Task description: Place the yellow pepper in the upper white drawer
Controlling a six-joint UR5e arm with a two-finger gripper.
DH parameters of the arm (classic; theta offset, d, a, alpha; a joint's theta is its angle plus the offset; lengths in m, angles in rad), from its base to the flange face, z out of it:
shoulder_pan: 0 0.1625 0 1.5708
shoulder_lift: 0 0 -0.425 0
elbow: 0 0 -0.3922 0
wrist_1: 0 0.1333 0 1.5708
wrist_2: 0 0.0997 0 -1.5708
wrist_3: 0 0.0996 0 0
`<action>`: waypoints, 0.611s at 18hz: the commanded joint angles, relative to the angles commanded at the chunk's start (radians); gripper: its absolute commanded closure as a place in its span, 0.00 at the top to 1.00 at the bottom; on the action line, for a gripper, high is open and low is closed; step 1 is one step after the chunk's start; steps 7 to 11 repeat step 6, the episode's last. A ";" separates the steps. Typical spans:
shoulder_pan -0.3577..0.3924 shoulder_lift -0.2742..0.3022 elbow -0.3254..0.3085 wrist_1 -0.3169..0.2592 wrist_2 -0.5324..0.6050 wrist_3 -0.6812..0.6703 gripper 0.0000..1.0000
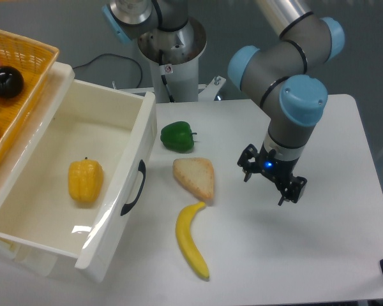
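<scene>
The yellow pepper (85, 180) lies on the floor of the upper white drawer (108, 121), which is pulled open at the left with its black curved handle (135, 189) facing the table. My gripper (272, 185) hangs above the white table to the right of the drawer, well apart from the pepper. Its fingers point down and seem spread, with nothing between them.
A green pepper (177, 136), a slice of bread (195, 178) and a yellow banana (191, 240) lie on the table (319, 255) between the drawer and the gripper. A yellow wicker basket (20, 64) with a dark round fruit (5, 81) sits at the upper left.
</scene>
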 joint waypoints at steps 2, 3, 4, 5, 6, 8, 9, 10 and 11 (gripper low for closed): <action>-0.002 -0.009 0.002 -0.017 0.037 0.000 1.00; -0.003 -0.011 0.002 -0.017 0.051 0.003 1.00; -0.002 -0.009 0.003 -0.018 0.062 0.005 1.00; -0.002 -0.011 0.003 -0.018 0.063 0.005 1.00; -0.002 -0.012 0.005 -0.018 0.063 0.005 1.00; -0.002 -0.012 0.005 -0.018 0.063 0.005 1.00; -0.002 -0.012 0.005 -0.018 0.063 0.005 1.00; -0.002 -0.012 0.005 -0.018 0.063 0.005 1.00; -0.002 -0.012 0.005 -0.018 0.063 0.005 1.00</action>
